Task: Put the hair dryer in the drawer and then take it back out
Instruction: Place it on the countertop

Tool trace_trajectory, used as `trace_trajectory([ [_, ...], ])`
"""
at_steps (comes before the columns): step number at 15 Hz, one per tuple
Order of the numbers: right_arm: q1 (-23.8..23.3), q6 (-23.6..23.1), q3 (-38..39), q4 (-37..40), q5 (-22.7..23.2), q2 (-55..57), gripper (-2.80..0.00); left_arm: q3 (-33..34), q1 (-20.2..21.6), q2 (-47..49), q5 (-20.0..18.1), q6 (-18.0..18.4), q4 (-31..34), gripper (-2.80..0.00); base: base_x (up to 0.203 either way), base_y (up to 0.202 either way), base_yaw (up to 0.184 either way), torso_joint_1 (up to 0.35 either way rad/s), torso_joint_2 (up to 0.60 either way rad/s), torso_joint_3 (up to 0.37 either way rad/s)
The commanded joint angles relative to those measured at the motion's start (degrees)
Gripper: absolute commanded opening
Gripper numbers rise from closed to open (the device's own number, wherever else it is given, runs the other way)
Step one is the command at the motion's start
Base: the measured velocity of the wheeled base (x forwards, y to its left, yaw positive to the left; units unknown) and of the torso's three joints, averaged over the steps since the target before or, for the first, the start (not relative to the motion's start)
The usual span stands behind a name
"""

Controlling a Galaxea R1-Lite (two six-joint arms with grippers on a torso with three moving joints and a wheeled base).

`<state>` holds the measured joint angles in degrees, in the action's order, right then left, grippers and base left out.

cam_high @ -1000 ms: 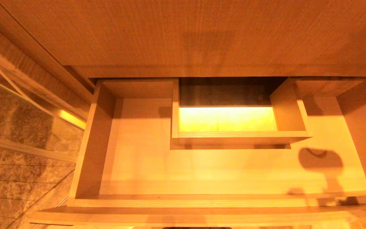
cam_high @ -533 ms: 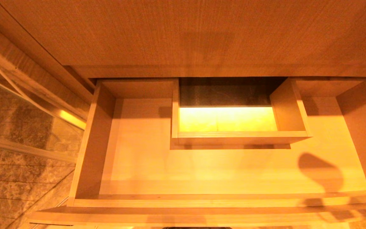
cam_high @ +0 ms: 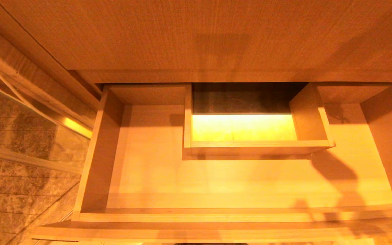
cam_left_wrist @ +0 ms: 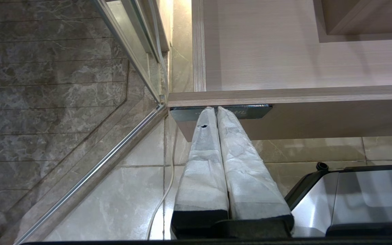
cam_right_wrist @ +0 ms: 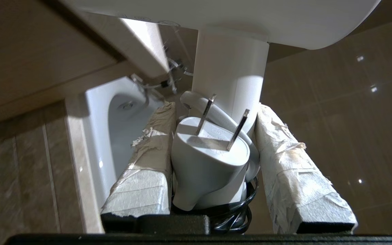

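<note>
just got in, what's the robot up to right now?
The drawer is pulled open and holds nothing in the head view; only a shadow falls on its right part. The right end effector, outside the head view, grips the white hair dryer by its handle, with the plug tucked between the fingers. The left end effector sits closed and idle just below the drawer's front edge, by the dark label. So the dryer is in hand, not in the drawer.

My way down into the drawer [cam_high: 155, 177] is open across its broad floor; only the boxed cut-out [cam_high: 255, 148] at the rear middle blocks passage, with clear bays on either side.
</note>
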<state>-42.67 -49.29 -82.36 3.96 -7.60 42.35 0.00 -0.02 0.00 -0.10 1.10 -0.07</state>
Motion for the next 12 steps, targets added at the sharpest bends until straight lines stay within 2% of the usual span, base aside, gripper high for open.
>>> trace_trajectory([
  [1, 0.0, -0.3, -3.8, -0.1, -0.8, 5.4, -2.8, 0.1, 0.0, 0.0, 0.0, 0.0, 0.0, -2.8, 0.0, 0.0, 0.0, 0.0, 0.0, 0.0],
  [3, 0.0, -0.5, -6.3, -2.9, -3.0, 9.2, -2.8, 0.1, 0.0, 0.0, 0.0, 0.0, 0.0, -2.8, 0.0, 0.0, 0.0, 0.0, 0.0, 0.0],
  [6, 0.0, -0.5, -14.1, -8.5, -4.2, 16.1, -2.8, 0.1, 0.0, 0.0, 0.0, 0.0, 0.0, -2.8, 0.0, 0.0, 0.0, 0.0, 0.0, 0.0],
  [12, 0.0, -0.1, -24.4, -9.9, -5.2, 23.6, -2.8, 0.1, 0.0, 0.0, 0.0, 0.0, 0.0, -2.8, 0.0, 0.0, 0.0, 0.0, 0.0, 0.0],
])
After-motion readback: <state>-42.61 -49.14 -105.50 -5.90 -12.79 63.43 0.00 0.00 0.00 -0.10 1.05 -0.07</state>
